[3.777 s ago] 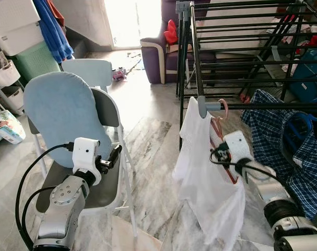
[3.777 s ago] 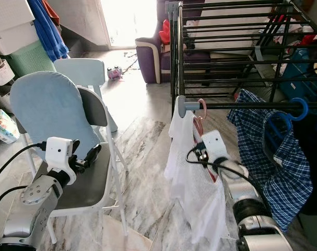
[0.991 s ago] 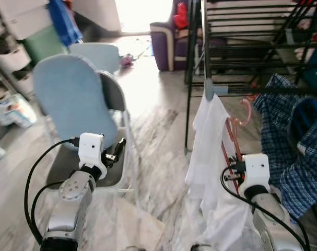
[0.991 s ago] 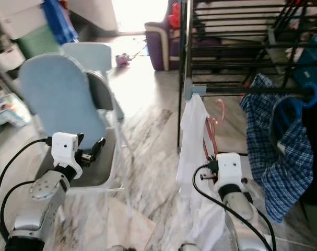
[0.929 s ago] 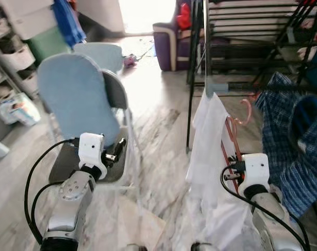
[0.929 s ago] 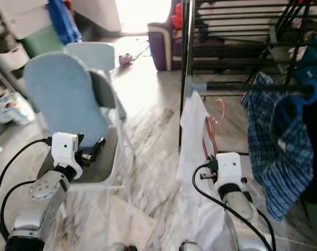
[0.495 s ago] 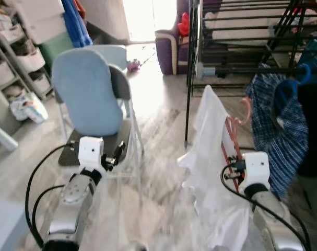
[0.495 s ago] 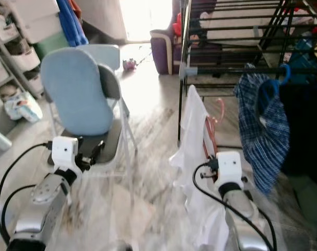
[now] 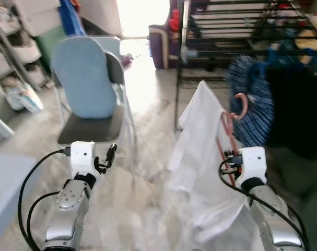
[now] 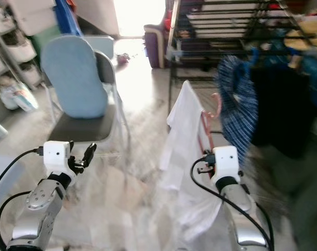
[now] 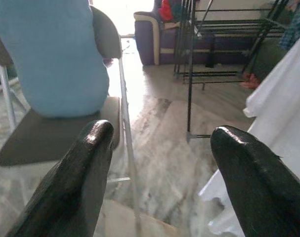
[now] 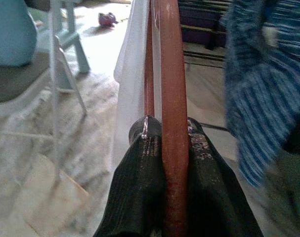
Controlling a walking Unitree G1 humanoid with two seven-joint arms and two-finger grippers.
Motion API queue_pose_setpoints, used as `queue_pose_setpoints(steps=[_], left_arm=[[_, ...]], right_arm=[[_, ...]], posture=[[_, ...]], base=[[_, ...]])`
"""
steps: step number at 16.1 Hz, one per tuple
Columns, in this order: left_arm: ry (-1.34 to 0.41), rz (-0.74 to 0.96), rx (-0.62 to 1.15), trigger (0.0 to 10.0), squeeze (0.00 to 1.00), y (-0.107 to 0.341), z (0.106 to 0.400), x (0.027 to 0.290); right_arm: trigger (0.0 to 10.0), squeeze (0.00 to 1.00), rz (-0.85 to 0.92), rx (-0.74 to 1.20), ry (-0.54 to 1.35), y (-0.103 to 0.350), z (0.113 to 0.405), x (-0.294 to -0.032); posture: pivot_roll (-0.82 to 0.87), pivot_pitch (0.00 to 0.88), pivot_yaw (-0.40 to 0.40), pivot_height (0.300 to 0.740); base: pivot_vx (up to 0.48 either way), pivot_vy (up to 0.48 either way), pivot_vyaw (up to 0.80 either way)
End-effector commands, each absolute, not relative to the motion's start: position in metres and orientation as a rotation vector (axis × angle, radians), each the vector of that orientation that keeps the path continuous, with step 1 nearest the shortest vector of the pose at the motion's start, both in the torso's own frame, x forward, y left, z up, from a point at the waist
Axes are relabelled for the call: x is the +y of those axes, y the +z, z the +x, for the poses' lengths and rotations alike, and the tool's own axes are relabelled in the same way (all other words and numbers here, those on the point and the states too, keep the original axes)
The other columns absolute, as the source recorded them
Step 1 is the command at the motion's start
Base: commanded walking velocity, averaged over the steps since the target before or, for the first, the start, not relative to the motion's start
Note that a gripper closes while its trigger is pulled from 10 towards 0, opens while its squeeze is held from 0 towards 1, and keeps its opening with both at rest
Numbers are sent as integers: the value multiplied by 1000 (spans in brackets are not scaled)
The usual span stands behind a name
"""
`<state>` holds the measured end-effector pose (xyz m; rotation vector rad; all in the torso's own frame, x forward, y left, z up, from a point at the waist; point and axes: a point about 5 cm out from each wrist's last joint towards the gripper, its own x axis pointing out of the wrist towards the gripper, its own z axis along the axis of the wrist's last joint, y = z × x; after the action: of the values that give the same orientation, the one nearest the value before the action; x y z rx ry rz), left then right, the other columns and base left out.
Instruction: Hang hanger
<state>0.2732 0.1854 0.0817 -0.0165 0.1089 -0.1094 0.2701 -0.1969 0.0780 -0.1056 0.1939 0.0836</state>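
Here we list our right gripper [image 12: 162, 148] first: its two black fingers [image 12: 135, 163] are clamped tight on the pink hanger [image 12: 172, 89], whose bar passes straight between them. The hanger carries a white shirt [image 9: 200, 141] that drapes down in front of our right arm. The hanger's hook [image 9: 241, 104] stands free in the air, short of the black drying rack [image 9: 226, 31] and not over any of its rails. A blue checked garment [image 9: 249, 102] hangs from the rack, just beside the hook. Our left gripper [image 11: 157, 163] is held low, well apart from the rack, fingers spread wide with nothing between them. Ahead of it stands a grey folding chair [image 9: 90, 128] with a light blue cushion [image 9: 80, 78] against its back, on a marbled floor [image 9: 142, 183].
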Motion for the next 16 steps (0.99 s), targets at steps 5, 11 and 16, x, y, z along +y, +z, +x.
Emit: queue_pose_setpoints(steps=[5, 11, 16], left_arm=[[-32, 9, 91, 10000, 0, 82, 270, 203], [-54, 16, 97, 10000, 0, 81, 272, 198], [-66, 34, 82, 10000, 0, 84, 273, 200]], right_arm=[[10000, 0, -92, 139, 152, 88, 290, -179], [10000, 0, -68, 135, 112, 84, 293, -180], [10000, 0, -69, 107, 129, 90, 302, -173]], posture=[[-114, 0, -19, 731], [-124, 0, 13, 731], [-129, 0, 24, 731]], base=[[-295, 0, 0], [0, 0, 0], [0, 0, 0]])
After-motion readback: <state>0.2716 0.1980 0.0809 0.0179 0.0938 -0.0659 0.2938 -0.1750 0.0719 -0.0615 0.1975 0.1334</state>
